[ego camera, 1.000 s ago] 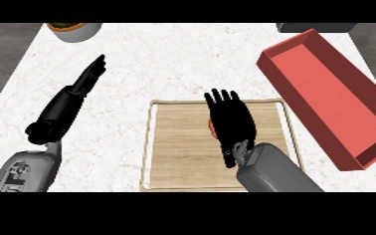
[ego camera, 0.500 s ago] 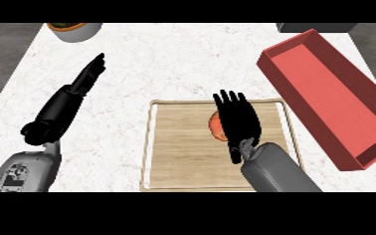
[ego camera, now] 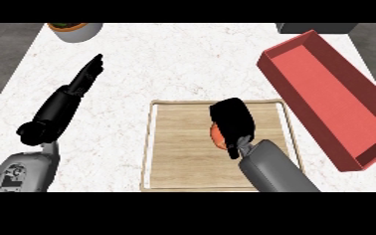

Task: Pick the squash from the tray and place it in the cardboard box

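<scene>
The orange-red squash point(ego camera: 217, 135) lies on the flat wooden tray point(ego camera: 180, 149) at the middle of the white marbled tabletop point(ego camera: 183, 64), mostly covered by my black right hand point(ego camera: 233, 121); only its left edge shows. I read the right hand as curled down over the squash, fingers bent around its top, so I judge the step in hand to be the closing of the grasp. Whether the thumb has reached the hidden far side I cannot tell. To do this step well, I would complete the wrap on both sides of the squash before any lift, then raise it straight up off the tray so that it clears the tray's raised rim. The open red box point(ego camera: 323, 97) stands to the right of the tray, tilted in the view, with its near wall just beside the tray's right edge; the carry should pass above that wall and end over the box interior. My left hand point(ego camera: 84, 77) rests open on the left, fingers straight. A potted plant point(ego camera: 75, 31) sits at the far left corner, well apart.
</scene>
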